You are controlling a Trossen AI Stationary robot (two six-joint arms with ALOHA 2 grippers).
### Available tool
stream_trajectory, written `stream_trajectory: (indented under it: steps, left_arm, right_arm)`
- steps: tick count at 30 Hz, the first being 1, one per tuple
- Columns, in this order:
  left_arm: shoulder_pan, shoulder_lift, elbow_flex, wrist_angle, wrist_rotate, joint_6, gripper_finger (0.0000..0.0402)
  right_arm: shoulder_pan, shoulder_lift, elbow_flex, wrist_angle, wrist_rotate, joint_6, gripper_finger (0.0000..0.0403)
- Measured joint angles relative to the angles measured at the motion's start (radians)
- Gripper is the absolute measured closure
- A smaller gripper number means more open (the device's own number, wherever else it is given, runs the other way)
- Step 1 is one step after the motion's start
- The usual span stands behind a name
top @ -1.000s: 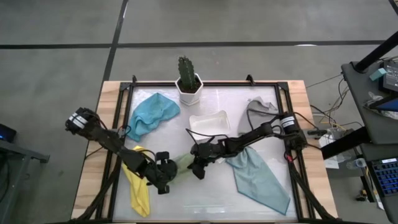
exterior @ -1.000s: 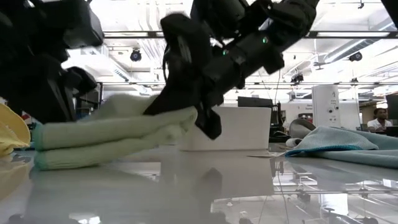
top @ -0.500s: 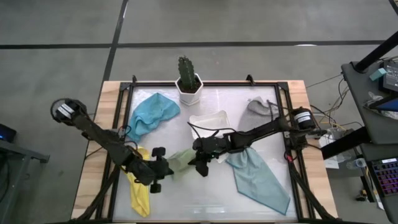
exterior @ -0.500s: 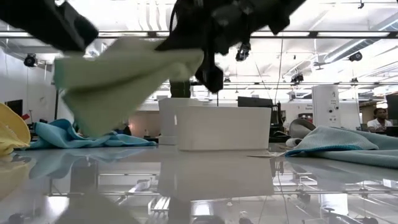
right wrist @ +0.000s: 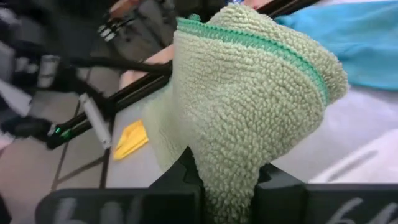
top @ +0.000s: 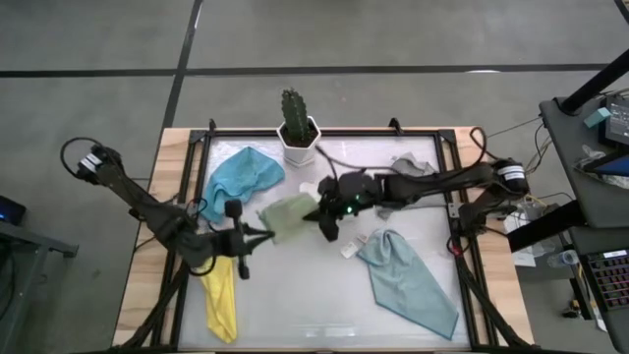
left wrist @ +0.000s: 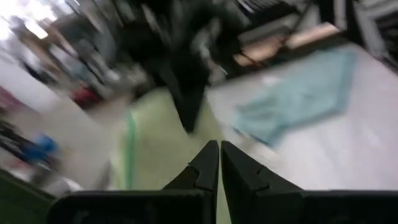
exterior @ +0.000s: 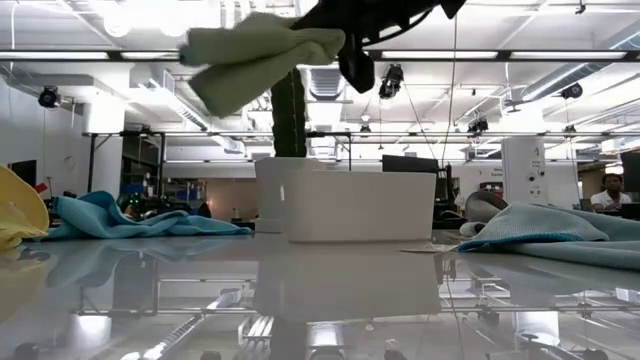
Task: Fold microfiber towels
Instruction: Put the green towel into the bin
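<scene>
Held aloft mid-frame, the olive green towel (top: pixel 290 214) sags soft and light from the right tool (top: pixel 316 212) alone.

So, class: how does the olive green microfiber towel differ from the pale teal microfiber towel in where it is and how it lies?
The olive green microfiber towel is lifted off the table, bunched, pinched by the right gripper alone. The pale teal microfiber towel lies on the table, spread nearly flat, with neither gripper on it. Both are soft cloths.
</scene>
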Motion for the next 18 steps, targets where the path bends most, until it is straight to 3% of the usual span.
stream_trajectory:
  steps: [4,7,15,18]
  left_arm:
    - [0.025,-0.021,0.000,0.211,-0.074,0.281,0.0398]
    - [0.048,-0.023,0.000,0.309,-0.081,0.400,0.0398]
    - [0.072,0.018,-0.058,0.307,-0.080,0.375,0.0398]
    - [0.072,0.038,-0.075,0.307,-0.094,0.432,0.0398]
  right_arm:
    - [-0.062,-0.009,0.000,-0.071,0.000,0.022,0.0378]
    - [-0.100,-0.010,0.000,-0.147,-0.002,0.067,0.0378]
    - [-0.154,-0.053,-0.001,-0.299,-0.046,0.182,0.0378]
    - [-0.167,-0.086,-0.001,-0.320,-0.044,0.208,0.0378]
